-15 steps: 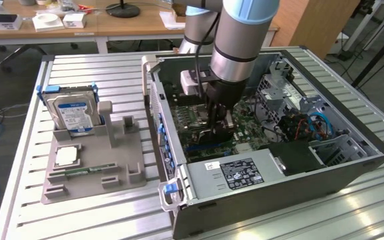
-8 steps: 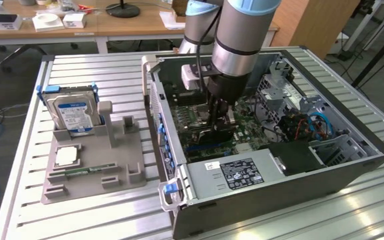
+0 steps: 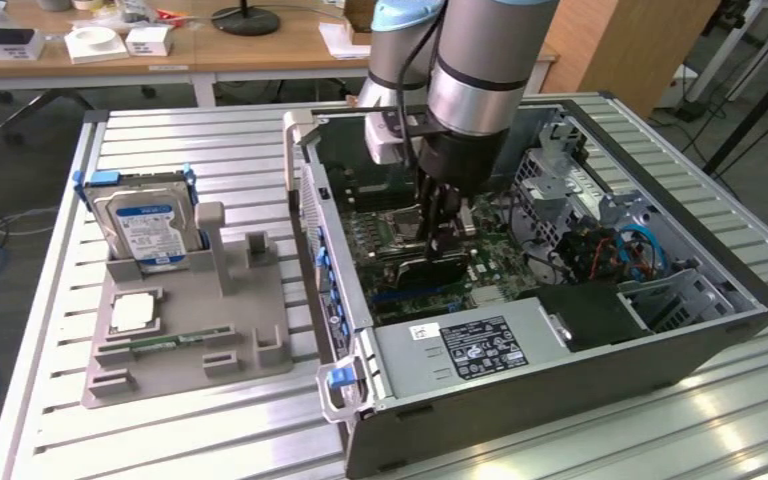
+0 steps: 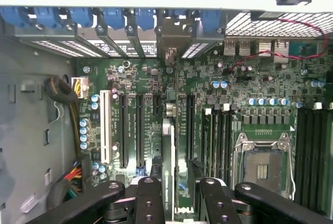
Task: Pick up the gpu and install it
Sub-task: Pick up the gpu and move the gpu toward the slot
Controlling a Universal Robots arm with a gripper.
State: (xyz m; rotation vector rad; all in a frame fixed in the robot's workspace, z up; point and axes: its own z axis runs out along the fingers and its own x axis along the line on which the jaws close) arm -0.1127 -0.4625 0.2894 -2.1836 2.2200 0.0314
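Note:
My gripper [image 3: 444, 232] reaches down into the open computer case [image 3: 357, 300], over the motherboard [image 3: 418, 290]. In the wrist view the gpu [image 4: 167, 156] is edge-on, a thin card with a pale edge standing upright on the motherboard's expansion slots. It runs toward the rear bracket openings. My gripper [image 4: 180, 188] is closing on the gpu, one black finger [image 4: 148, 198] on each side of it. The card's lower edge and how far it sits in the slot are hidden.
Long black expansion slots [image 4: 124, 130] and a white one lie beside the card, with an open CPU socket [image 4: 263, 169] and blue bracket latches [image 4: 112, 18] nearby. Outside the case, a grey tray [image 3: 244, 345] holds a blue-labelled hard drive [image 3: 151, 225], a CPU [image 3: 133, 312] and a memory stick [image 3: 157, 343].

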